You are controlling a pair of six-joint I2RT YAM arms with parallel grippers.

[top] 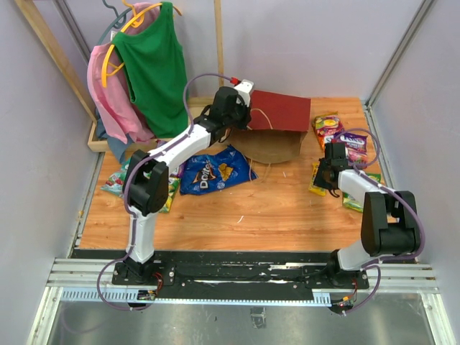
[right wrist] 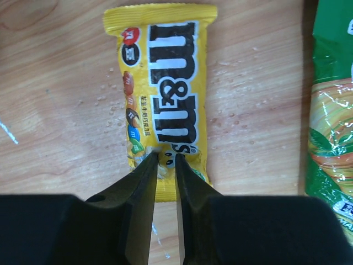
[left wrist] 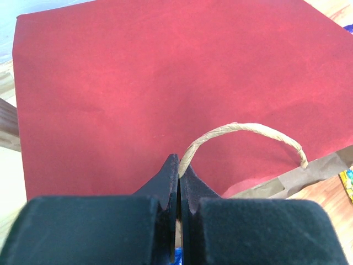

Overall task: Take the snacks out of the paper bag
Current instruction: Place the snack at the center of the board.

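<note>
Right gripper (right wrist: 167, 157) nips M&M's packet (right wrist: 165, 83) near right edge, left gripper (left wrist: 179, 165) pinches cord handle (left wrist: 242, 128) of paper bag (left wrist: 138, 83); we fear a hard pull tearing it.

Left arm (top: 180, 147) stretched long toward upper centre of the top view, elbow at lower left. Left gripper (left wrist: 179, 167): jaws pressed together, pinching a cord handle (left wrist: 242, 130). Right arm (top: 384, 215) folded tight at right, forearm pointing up-left. Right gripper (right wrist: 166, 157): aimed downward, jaws nearly together, nipping the near end of a yellow packet (right wrist: 165, 83).
</note>
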